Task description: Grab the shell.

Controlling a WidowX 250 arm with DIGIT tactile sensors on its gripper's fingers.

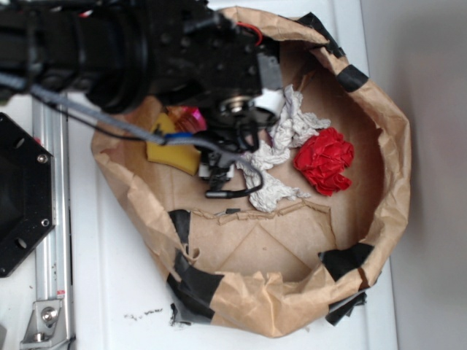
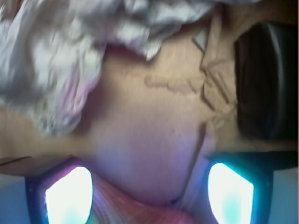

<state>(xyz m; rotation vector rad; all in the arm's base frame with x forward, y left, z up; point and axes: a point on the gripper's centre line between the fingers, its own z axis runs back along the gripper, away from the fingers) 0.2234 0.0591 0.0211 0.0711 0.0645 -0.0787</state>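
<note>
In the wrist view a ribbed orange-pink surface, which I take for the shell [image 2: 140,212], lies blurred at the bottom edge between my two glowing pads [image 2: 70,196]. My gripper [image 2: 149,186] is open, its fingers wide apart on either side of the shell, just above the brown paper floor. I cannot tell whether either pad touches it. In the exterior view the gripper [image 1: 219,176] points down into the paper-bag bowl [image 1: 394,182], under the black arm. The shell itself is partly hidden there by the arm and cables.
Crumpled white-grey paper [image 1: 281,157] [image 2: 56,60] lies just beside the gripper. A yellow sponge wedge [image 1: 169,152] sits on the other side, with a pinkish-red bit [image 1: 187,117] of the shell next to it. A red crumpled ball [image 1: 326,160] lies further right. Black tape patches [image 2: 266,79] mark the bowl wall.
</note>
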